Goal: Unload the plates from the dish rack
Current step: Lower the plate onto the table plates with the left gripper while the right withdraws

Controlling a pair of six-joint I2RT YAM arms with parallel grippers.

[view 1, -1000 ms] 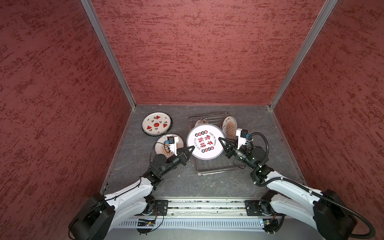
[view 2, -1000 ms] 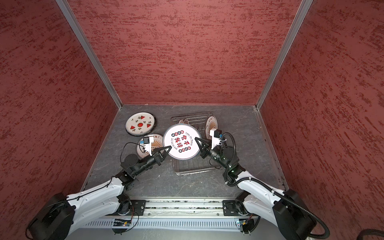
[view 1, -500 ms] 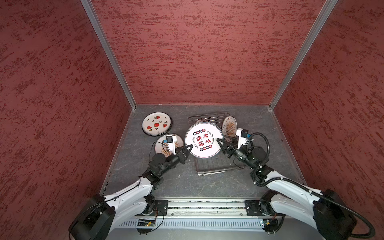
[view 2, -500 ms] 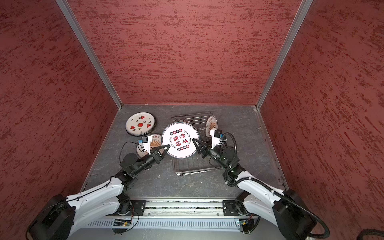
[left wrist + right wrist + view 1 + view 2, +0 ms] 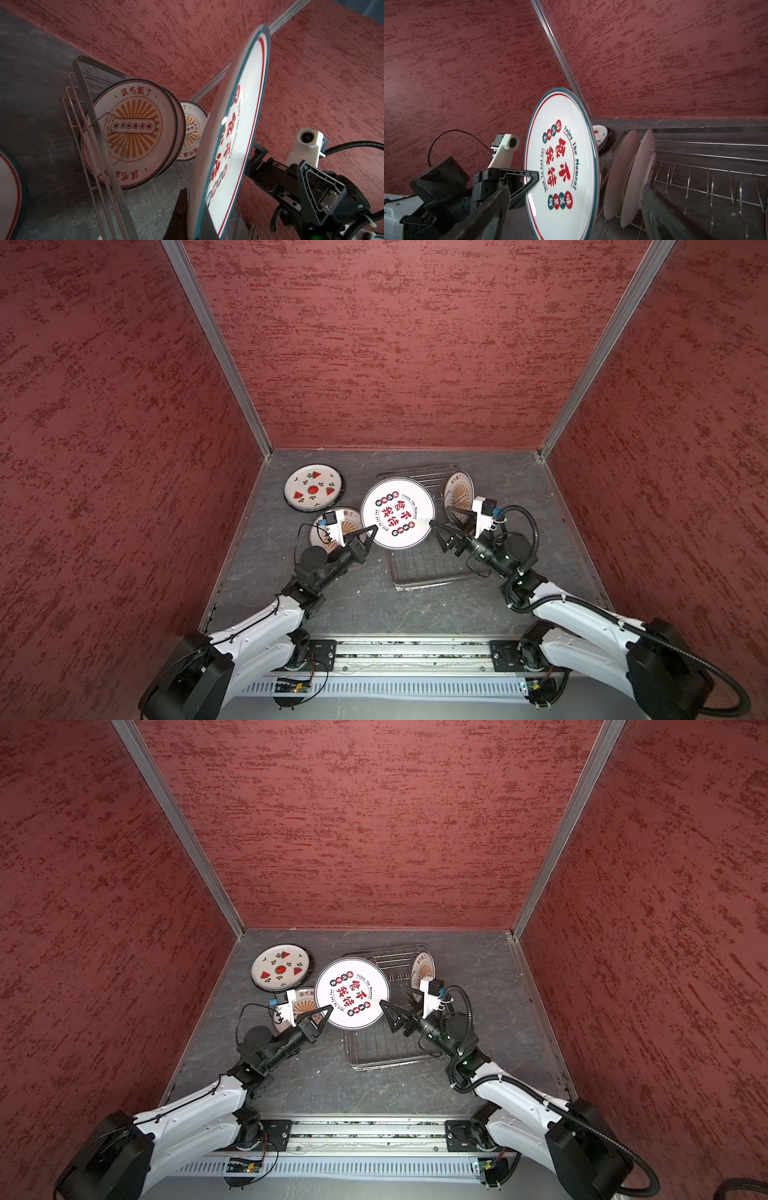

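Plate (image 5: 397, 514) hides much of dish rack (image 5: 428, 572).

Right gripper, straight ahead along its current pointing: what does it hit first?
Likely the big lettered plate, held by the left gripper; the open right gripper points at its rim. Depth is uncertain.

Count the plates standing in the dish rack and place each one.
3. In the left wrist view, a front sunburst plate stands in the dish rack, a second plate sits tight behind it, and a third plate is farther back. Others may hide behind the lifted plate.
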